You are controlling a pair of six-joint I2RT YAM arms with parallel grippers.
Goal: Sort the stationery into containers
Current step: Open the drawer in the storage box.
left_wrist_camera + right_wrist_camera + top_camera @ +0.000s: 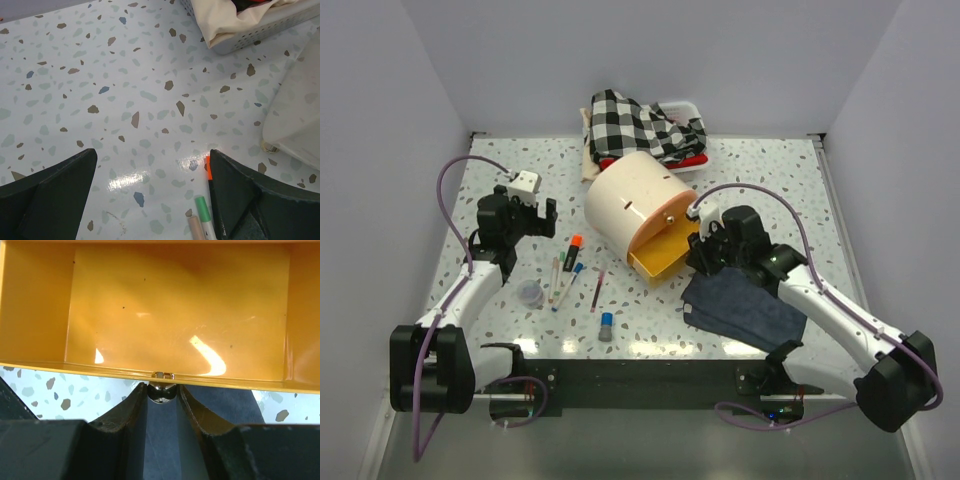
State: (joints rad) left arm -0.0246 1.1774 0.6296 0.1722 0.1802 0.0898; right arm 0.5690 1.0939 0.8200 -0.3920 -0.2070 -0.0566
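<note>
Pale terrazzo table point(770, 170): white, flecked with grey, brown and blue chips, glossy with lamp glare. Closed in on 3 sides by plain lilac-grey walls point(650, 50). Small white print on the orange-capped marker point(209, 172), too small to read.

Left gripper point(152, 155) spread wide, holding nothing, hanging over bare surface just left of that marker. Right gripper point(161, 390) pinched onto the brass knob point(161, 393) of 1 yellow-orange drawer point(175, 315), slid partway out of the cream cabinet point(630, 200), above the dark blue cloth point(740, 305).

Stationery loose between the left arm and the cabinet: thin pens point(558, 280) beside the marker, clear pot point(530, 292), dark red pencil point(597, 290), blue-capped tube point(606, 325) nearest the rail. At the far edge, checked fabric point(640, 125) heaped on a white tray point(280, 30).
</note>
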